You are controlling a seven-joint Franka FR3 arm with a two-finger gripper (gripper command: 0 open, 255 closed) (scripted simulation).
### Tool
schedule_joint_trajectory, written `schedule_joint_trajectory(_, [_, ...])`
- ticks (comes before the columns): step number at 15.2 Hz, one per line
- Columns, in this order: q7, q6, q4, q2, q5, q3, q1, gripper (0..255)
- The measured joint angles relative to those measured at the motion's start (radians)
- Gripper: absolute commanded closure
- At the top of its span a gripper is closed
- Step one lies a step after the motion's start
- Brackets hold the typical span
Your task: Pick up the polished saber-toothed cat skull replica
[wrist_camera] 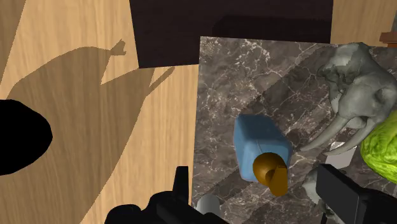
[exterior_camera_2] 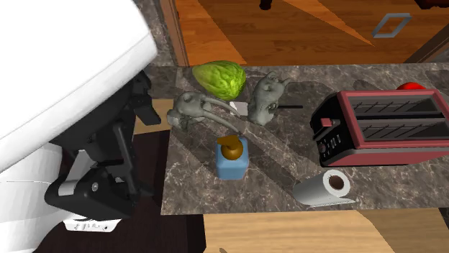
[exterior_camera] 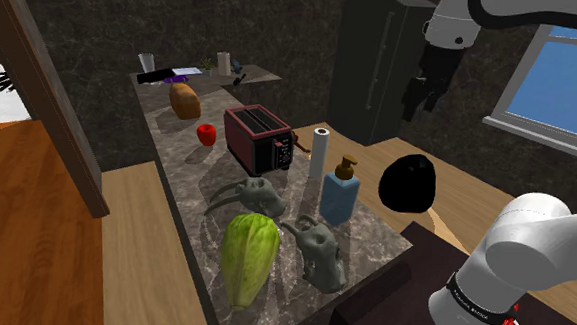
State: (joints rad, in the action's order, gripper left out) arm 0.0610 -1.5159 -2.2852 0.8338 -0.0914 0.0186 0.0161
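Judged an approach step: nothing is grasped, and the hand must next travel across and descend. Just beside the blue soap bottle with brown pump [wrist_camera: 254, 143] lies the grey long-fanged skull [wrist_camera: 356, 83], then a green lettuce [wrist_camera: 382, 149]. The black gripper [exterior_camera: 415, 104] hangs high, roughly over the bottle, pointing down, fingers spread wide.

The shoulder view is dim, its walls dark; a window [exterior_camera: 566, 74] glows blue at 2 o'clock. In the wrist view a hard-edged shadow covers the floor [wrist_camera: 76, 121] at 9 o'clock, and dark bands cross the counter [wrist_camera: 254, 76]. The second exterior view's arm [exterior_camera_2: 65, 65] shines white at 10 o'clock.
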Motion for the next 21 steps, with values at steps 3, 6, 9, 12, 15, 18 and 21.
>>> schedule_joint_trajectory(3, [-0.016,-0.02,0.018,-0.046,-0.009,-0.009,0.011,0])
schedule_joint_trajectory(6, [-0.047,-0.069,0.06,-0.155,-0.03,-0.033,0.035,0])
schedule_joint_trajectory(9, [-0.084,-0.102,0.122,-0.268,-0.057,-0.057,0.056,0])
schedule_joint_trajectory(12, [-0.103,-0.137,0.18,-0.383,-0.084,-0.094,0.079,0])
schedule_joint_trajectory(15, [-0.134,-0.161,0.237,-0.485,-0.12,-0.121,0.096,0])
schedule_joint_trajectory(18, [-0.16,-0.171,0.316,-0.598,-0.161,-0.153,0.113,0])
schedule_joint_trajectory(21, [-0.177,-0.182,0.386,-0.706,-0.208,-0.186,0.134,0])
